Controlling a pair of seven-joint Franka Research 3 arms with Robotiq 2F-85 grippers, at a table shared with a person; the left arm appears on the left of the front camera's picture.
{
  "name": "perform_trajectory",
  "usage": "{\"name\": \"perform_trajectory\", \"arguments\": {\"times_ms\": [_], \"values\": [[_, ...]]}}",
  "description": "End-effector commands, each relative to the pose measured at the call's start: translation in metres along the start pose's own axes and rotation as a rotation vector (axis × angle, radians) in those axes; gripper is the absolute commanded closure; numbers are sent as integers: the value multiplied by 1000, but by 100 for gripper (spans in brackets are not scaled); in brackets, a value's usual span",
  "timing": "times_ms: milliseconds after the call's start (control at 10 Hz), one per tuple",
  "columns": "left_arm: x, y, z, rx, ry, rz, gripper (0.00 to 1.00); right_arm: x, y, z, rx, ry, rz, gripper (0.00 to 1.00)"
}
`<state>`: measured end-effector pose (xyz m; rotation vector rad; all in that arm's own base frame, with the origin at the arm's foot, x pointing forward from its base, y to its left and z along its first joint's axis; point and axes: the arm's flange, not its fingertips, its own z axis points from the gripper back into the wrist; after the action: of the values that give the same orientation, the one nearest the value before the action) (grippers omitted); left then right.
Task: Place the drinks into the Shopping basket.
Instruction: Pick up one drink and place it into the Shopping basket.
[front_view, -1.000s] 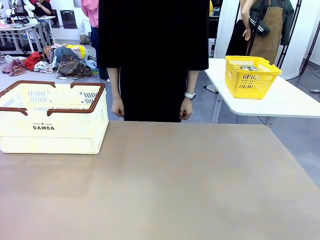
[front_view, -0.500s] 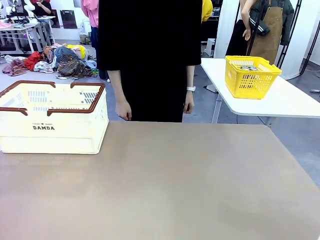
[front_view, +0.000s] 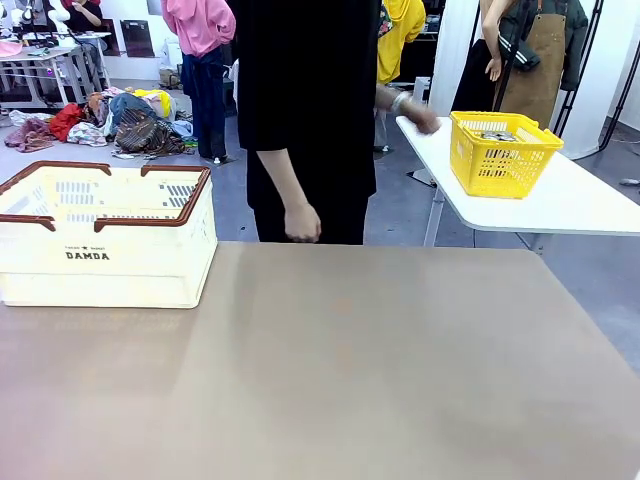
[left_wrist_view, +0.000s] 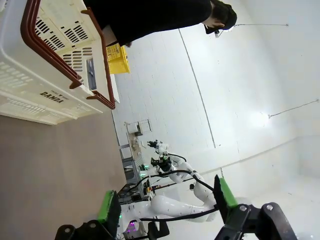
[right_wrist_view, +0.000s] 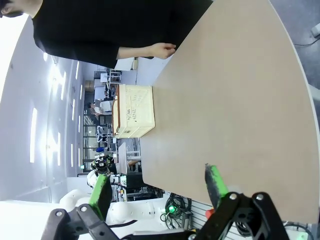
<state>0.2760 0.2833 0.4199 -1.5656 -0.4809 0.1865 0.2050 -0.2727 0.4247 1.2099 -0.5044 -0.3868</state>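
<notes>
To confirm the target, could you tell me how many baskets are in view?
2: the cream Shopping basket on the brown table, at left, and a yellow basket on the white table beyond.

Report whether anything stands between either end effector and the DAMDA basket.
Nothing visible does. The Shopping basket stands at the table's left side, top open. The tabletop from it toward the left end effector and the right end effector carries no object. The person's hand hangs at the far edge, off that path.
</notes>
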Motion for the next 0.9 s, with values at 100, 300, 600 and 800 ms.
{"name": "perform_trajectory", "arguments": {"times_ms": [100, 300, 600, 800], "values": [[-5, -2, -1, -17, 0, -8, 0, 1, 0, 0, 27, -11, 27, 0], [-5, -2, -1, -17, 0, -8, 0, 1, 0, 0, 27, -11, 27, 0], [-5, -2, -1, -17, 0, -8, 0, 1, 0, 0, 27, -11, 27, 0], [-5, -2, -1, -17, 0, -8, 0, 1, 0, 0, 27, -11, 27, 0]]}}
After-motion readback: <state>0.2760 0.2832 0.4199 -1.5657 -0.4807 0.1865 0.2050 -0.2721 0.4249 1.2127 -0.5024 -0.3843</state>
